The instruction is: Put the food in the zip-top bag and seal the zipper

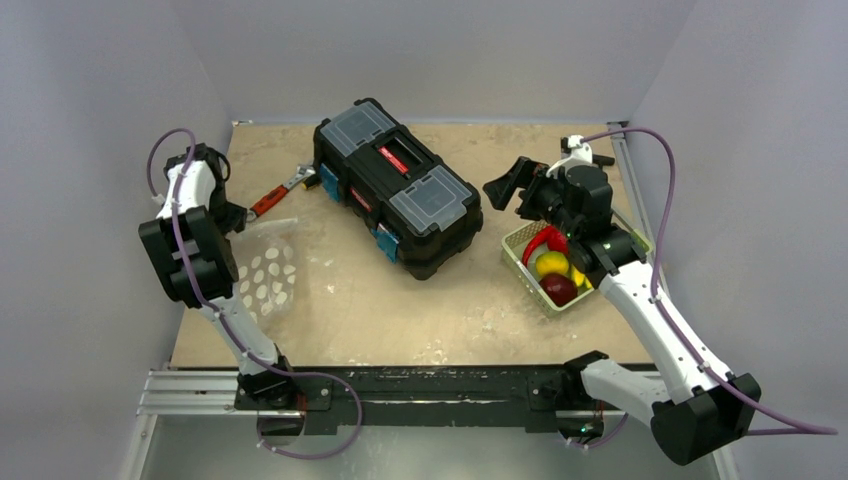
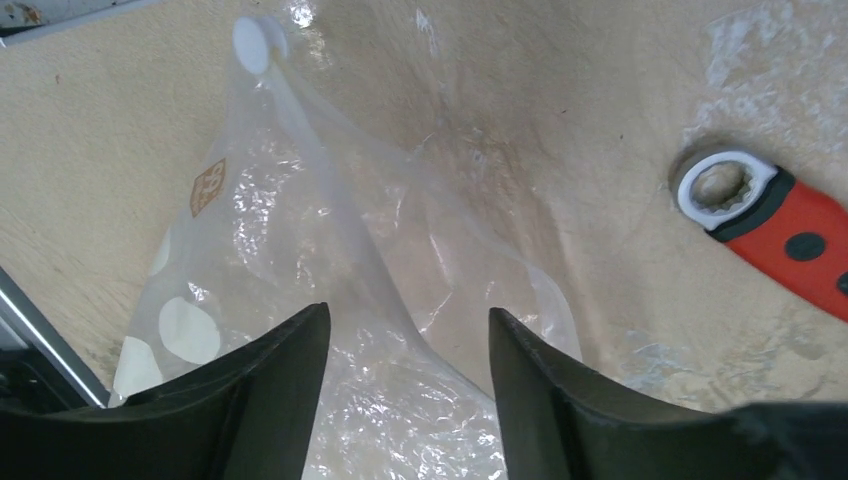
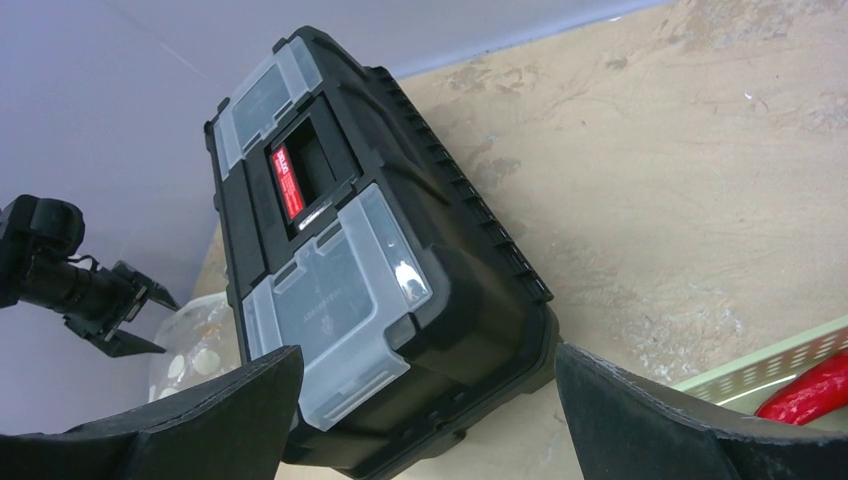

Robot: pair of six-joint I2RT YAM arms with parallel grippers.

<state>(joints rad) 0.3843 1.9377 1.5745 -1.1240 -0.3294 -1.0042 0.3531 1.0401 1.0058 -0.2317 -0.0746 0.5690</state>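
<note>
The zip-top bag (image 1: 268, 272), clear with white dots, lies at the table's left. In the left wrist view the bag (image 2: 260, 230) is crumpled, and its zipper (image 2: 327, 190) runs as a pale ridge from a white slider (image 2: 250, 45) down between my fingers. My left gripper (image 1: 236, 216) (image 2: 408, 335) is open over the bag's far edge, with plastic between the jaws. The food sits in the pale green basket (image 1: 520, 240): a red piece (image 1: 545, 240) (image 3: 812, 390), a yellow one (image 1: 551, 264) and a dark red one (image 1: 560, 289). My right gripper (image 1: 508, 185) (image 3: 430, 375) is open and empty, held above the table left of the basket.
A black toolbox (image 1: 400, 185) (image 3: 370, 250) stands slantwise in the middle, between bag and basket. A red-handled wrench (image 1: 275, 196) (image 2: 770, 225) lies just beyond the bag, near my left gripper. Grey walls close the left, back and right.
</note>
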